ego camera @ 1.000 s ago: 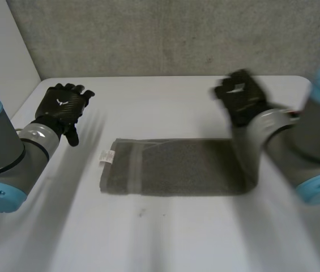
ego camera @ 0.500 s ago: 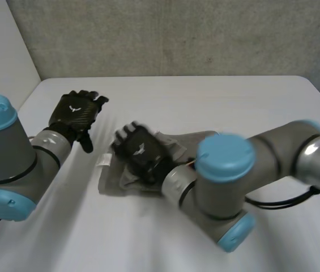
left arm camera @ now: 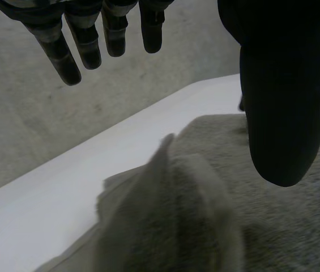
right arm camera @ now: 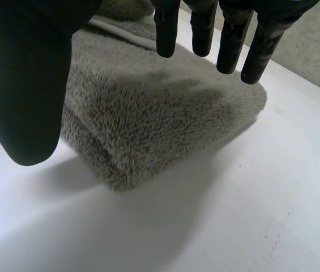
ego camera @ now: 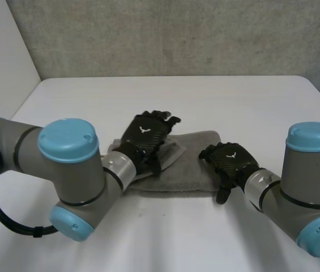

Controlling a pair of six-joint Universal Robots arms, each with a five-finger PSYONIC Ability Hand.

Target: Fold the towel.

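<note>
The grey towel (ego camera: 192, 163) lies folded in half in the middle of the white table (ego camera: 250, 102). My left hand (ego camera: 146, 135) hovers over the towel's left part, open with straight fingers. In the left wrist view its fingers (left arm camera: 75, 51) and thumb are spread above a raised, rumpled fold of the towel (left arm camera: 176, 221). Just off the towel's right, folded end is my right hand (ego camera: 227, 161), also open. The right wrist view shows its thumb (right arm camera: 29, 85) and fingers held apart above the towel's thick doubled corner (right arm camera: 148, 119), touching nothing.
A grey wall (ego camera: 176, 34) runs along the table's far edge. Bare tabletop lies in front of the towel and to its right. Both forearms stretch low across the near part of the table.
My right hand carried the towel's right end over to the left, let it go and drew back to the right. My left hand came in from the far left over the towel.
</note>
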